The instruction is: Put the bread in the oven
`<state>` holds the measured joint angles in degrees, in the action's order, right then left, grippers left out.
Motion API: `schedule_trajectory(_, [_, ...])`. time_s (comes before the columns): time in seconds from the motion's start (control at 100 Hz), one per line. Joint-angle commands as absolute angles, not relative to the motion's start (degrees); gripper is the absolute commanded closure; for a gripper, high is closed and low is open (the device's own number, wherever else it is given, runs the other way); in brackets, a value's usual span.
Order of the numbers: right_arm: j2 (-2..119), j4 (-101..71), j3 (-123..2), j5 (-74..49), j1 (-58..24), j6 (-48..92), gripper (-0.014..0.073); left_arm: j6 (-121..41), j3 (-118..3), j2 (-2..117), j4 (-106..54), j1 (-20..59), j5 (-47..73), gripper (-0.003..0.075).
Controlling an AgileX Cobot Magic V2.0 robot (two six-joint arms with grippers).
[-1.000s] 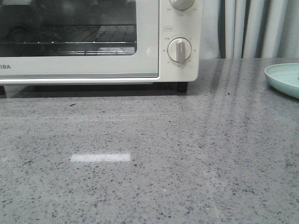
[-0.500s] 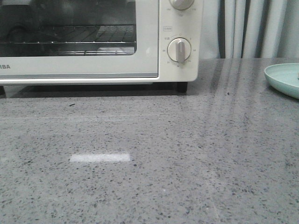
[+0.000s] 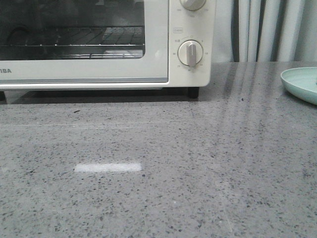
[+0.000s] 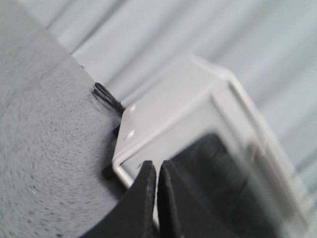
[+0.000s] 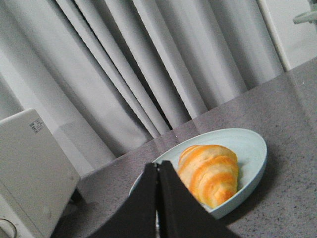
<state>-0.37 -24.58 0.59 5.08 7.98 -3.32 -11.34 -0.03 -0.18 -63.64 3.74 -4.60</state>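
The cream-white oven (image 3: 104, 44) stands at the back left of the table with its glass door shut; a wire rack shows behind the glass. It also shows in the left wrist view (image 4: 198, 124) and in the right wrist view (image 5: 29, 168). The bread (image 5: 210, 173), a golden-brown croissant with cream bands, lies in a pale green plate (image 5: 252, 148); only the plate's rim (image 3: 299, 84) shows in the front view. My left gripper (image 4: 156, 166) is shut and empty in front of the oven. My right gripper (image 5: 157, 166) is shut and empty, short of the plate. Neither gripper shows in the front view.
Two round knobs (image 3: 190, 53) sit on the oven's right panel. Grey curtains (image 3: 267, 29) hang behind the table. The speckled grey tabletop (image 3: 163, 168) stretches between the oven and the plate. A black cable (image 4: 106, 95) lies by the oven's far corner.
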Motion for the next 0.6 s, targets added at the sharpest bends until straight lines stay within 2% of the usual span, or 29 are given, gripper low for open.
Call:
schedule_trajectory(0.0, [-1.6,-27.1,-1.4,8.4,7.8,-3.2,0.0663,-10.7,1.3,-1.9,-82.2,3.5,-10.1,0.0741])
schedule_trajectory(0.12, [-1.1,-23.4,-7.5,4.5,6.3,-3.2,0.0663,-10.8,-0.9,-1.9,-79.9,3.5,-7.9,0.0741])
schedule_trajectory(0.26, [5.0,-8.6,-18.2,-6.2,1.5,-3.0,0.0663,-11.3,-10.9,2.5,-61.3,3.5,6.7,0.0741])
schedule_trajectory(0.39, [15.2,0.0,-27.4,-13.9,-3.6,-3.0,0.0663,-17.3,-24.4,14.3,-49.5,3.5,20.4,0.0741])
schedule_trajectory(0.59, [24.4,0.6,-32.7,-14.8,-7.3,-3.0,0.0663,-36.2,-42.5,31.5,-49.8,3.6,28.8,0.0741])
